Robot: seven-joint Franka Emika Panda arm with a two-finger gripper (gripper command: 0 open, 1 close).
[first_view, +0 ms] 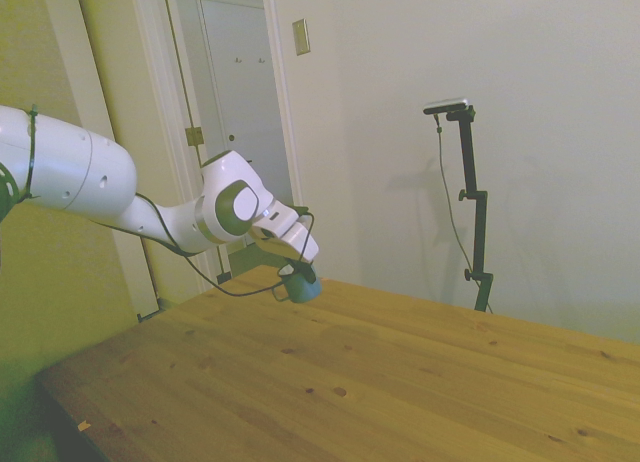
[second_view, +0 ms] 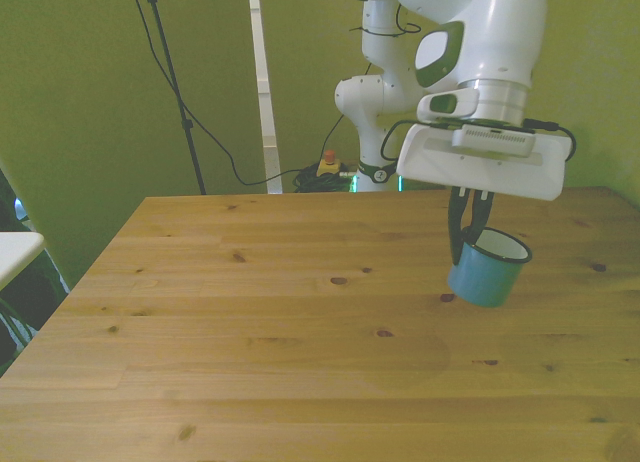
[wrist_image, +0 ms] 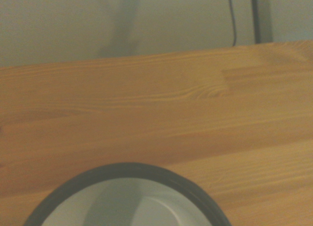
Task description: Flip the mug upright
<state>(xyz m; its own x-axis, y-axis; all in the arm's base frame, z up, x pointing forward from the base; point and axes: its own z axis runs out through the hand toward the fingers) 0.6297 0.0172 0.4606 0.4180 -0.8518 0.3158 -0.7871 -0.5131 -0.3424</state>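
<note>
The light blue-teal mug [second_view: 487, 272] hangs tilted just above the wooden table [second_view: 280, 322], its dark-rimmed pale opening facing up and toward the front view's right. My gripper [second_view: 468, 232] is shut on the mug's rim, its dark fingers [second_view: 458, 227] coming down over the edge nearest the front view's left. In the side view the mug [first_view: 302, 284] hangs under the white hand, close above the table's far-left part. The wrist view shows the mug's dark rim and pale inside [wrist_image: 132, 201] from close by, with table planks beyond.
Wooden table [first_view: 400, 382] spreads wide around the mug. A white wall and a door stand behind it in the side view. Cables and a red button box [second_view: 327, 165] lie beside the robot's base behind the table's far edge.
</note>
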